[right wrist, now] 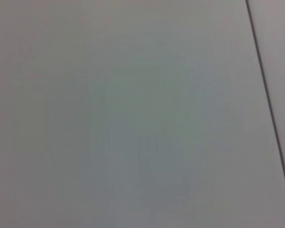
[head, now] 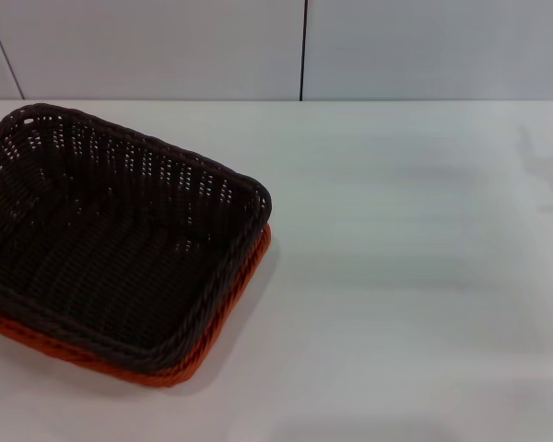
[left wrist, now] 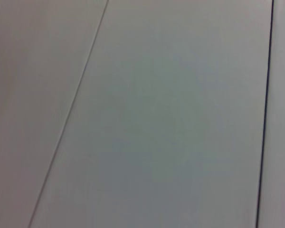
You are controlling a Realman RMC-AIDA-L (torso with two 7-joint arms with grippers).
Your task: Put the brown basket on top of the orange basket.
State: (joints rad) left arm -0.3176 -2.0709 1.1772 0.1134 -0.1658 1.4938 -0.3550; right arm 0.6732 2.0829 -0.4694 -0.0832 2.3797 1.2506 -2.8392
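Note:
The brown basket sits nested on top of the orange basket at the left of the white table in the head view. Only the orange basket's rim shows, along the near and right sides under the brown one. The brown basket is empty and lies level. Neither gripper shows in any view. Both wrist views show only pale wall panels with dark seams.
The white table stretches to the right of the baskets. A pale panelled wall with a dark vertical seam stands behind the table's far edge.

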